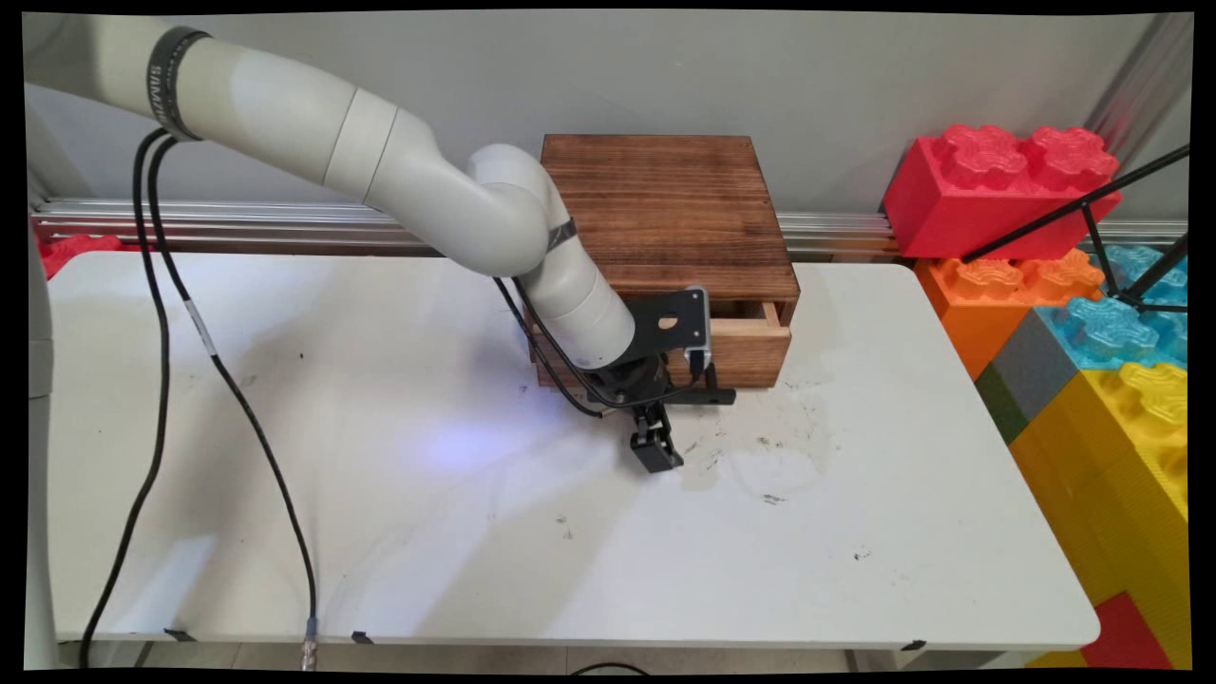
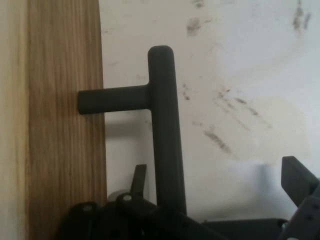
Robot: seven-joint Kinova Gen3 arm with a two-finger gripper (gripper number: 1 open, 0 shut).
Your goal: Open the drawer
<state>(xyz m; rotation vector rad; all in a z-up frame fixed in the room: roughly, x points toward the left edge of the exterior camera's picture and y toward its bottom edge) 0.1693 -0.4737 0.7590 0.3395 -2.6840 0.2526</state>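
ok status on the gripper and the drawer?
Gripper open, low over the table, fingers either side of the drawer handle. Drawer of wooden box slightly open. Nothing in the way.

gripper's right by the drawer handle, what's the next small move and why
Probably keep the gripper open and pull the drawer further out by the handle bar. In the hand view the black bar already lies between the open fingers, nearer the one on the picture's left. It stands off the wooden drawer front on its stem, so there looks to be room for a finger behind it.

Dark brown grained wooden box (image 1: 665, 214) carried a matte black handle (image 2: 165, 130) over the scuffed white table (image 1: 475, 532)
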